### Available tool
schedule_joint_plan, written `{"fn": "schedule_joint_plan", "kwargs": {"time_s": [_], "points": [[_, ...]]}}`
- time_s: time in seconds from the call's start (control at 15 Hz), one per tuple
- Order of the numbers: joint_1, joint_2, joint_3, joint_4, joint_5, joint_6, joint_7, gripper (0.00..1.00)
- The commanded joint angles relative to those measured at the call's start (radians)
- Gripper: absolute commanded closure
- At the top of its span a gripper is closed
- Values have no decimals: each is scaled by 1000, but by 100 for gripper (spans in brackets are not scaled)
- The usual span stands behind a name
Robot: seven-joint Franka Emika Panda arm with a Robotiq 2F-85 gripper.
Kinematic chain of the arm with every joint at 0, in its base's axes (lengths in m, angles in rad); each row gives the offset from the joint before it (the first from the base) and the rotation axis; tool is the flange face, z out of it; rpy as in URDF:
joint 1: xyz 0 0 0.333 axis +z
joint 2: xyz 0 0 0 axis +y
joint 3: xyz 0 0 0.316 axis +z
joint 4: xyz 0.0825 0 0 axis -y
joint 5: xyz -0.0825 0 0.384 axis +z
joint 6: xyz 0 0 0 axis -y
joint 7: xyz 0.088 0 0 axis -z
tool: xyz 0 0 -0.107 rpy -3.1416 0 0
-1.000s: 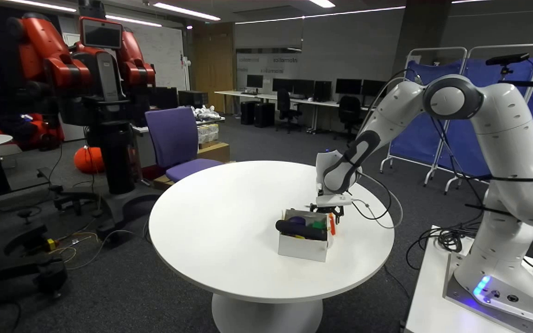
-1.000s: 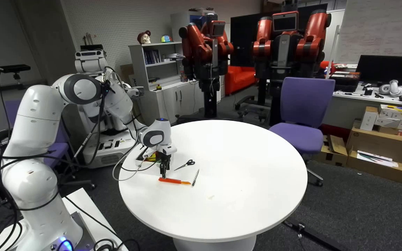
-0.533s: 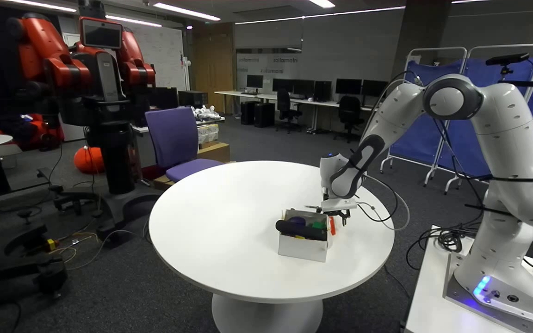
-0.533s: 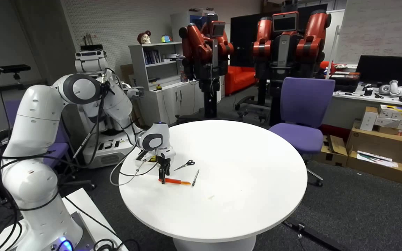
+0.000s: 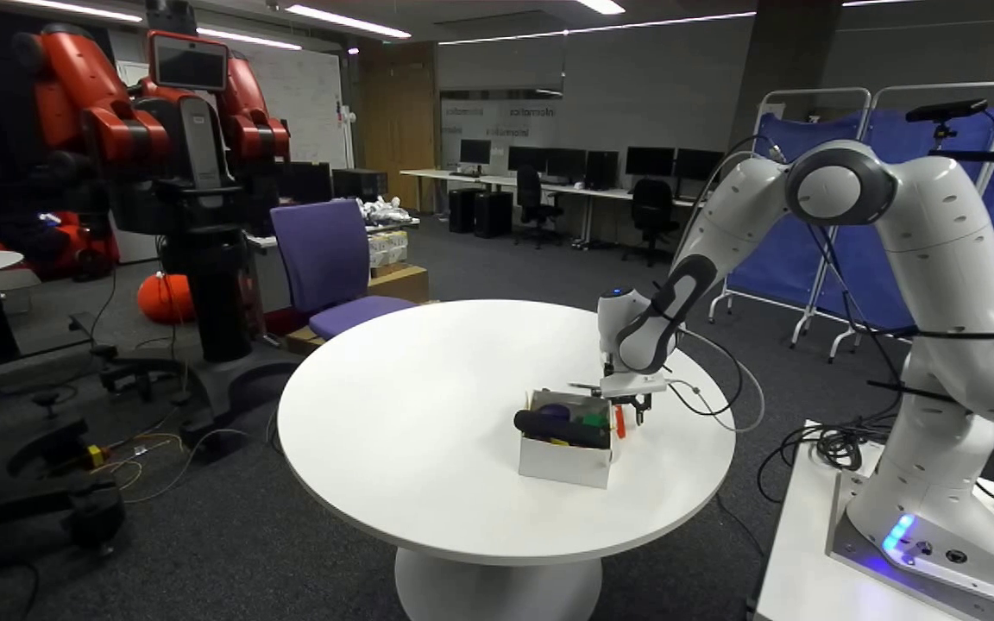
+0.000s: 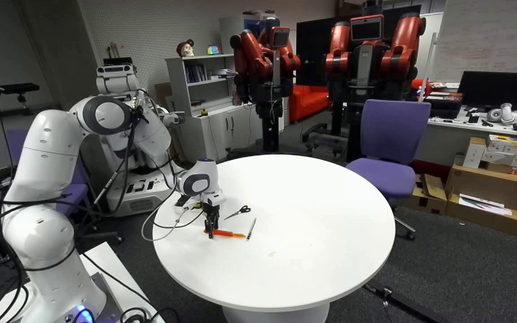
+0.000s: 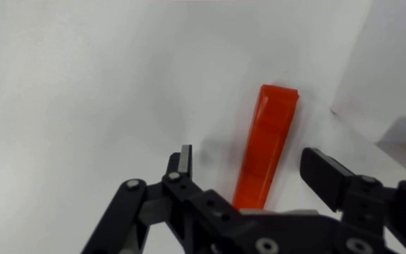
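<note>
Claw [image 7: 247, 157], spread wide and holding nothing, straddles the red stick [image 7: 268, 144] on the white table [image 6: 317, 224]

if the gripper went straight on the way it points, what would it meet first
Most likely the white tabletop: the gripper points down, its open jaws standing either side of the red object; any gap is hard to judge.

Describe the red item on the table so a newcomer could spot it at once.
Start with the round white table, then find the black tool low over it. The red item lies flat between the tool's parted fingers. Unlike the nearby black-handled scissors and slim pen-like item, it is bright red with an orange end.
</note>
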State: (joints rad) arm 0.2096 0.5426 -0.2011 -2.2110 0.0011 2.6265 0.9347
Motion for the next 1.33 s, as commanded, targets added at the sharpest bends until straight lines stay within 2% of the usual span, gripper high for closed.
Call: {"fn": "schedule_joint_plan", "kwargs": {"time_s": [0.0, 0.27, 0.4, 0.47, 0.73, 0.87, 1.0, 1.13, 1.27], "points": [[3, -9, -4, -17, -22, 24, 14, 49], [11, -27, -11, -28, -27, 12, 23, 80], [21, -62, -24, -47, -43, 2, 33, 93], [24, -86, -28, -57, -53, -4, 35, 96], [71, -196, -79, -131, -165, -13, 100, 94], [118, -270, -120, -174, -287, -22, 187, 94], [159, -356, -149, -204, -459, -68, 307, 94], [149, -451, -108, -222, -609, -157, 408, 94], [105, -504, -13, -210, -687, -226, 444, 94]]}}
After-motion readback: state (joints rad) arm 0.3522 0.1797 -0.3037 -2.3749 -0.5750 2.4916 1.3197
